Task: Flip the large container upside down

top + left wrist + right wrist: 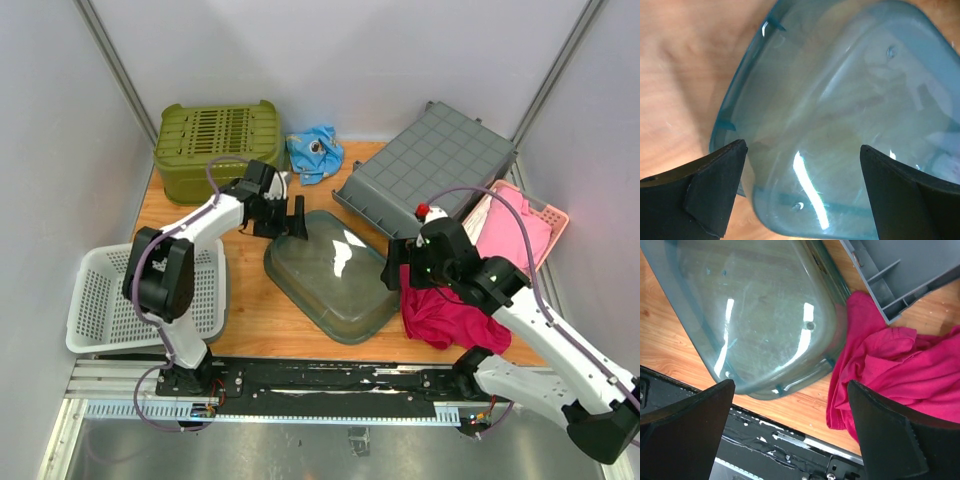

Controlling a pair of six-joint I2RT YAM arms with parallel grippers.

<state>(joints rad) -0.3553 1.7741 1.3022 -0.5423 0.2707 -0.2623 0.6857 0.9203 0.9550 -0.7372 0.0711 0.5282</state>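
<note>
The large container (330, 270) is a translucent grey-green tub in the middle of the wooden table. It appears to lie with its base up and its rim on the wood. My left gripper (290, 222) is open at its far left corner, a little above it; the left wrist view shows the container (840, 115) between and below the open left gripper (802, 150). My right gripper (397, 268) is open and empty over the container's right edge. In the right wrist view the container (760, 315) lies beyond the right gripper (790, 385).
An olive crate (218, 145), a blue cloth (314, 152) and a grey ribbed tray (428, 170) stand at the back. A pink basket (520, 225) is at the right. A red cloth (445, 310) touches the container's right side. A white basket (110, 300) stands at the left edge.
</note>
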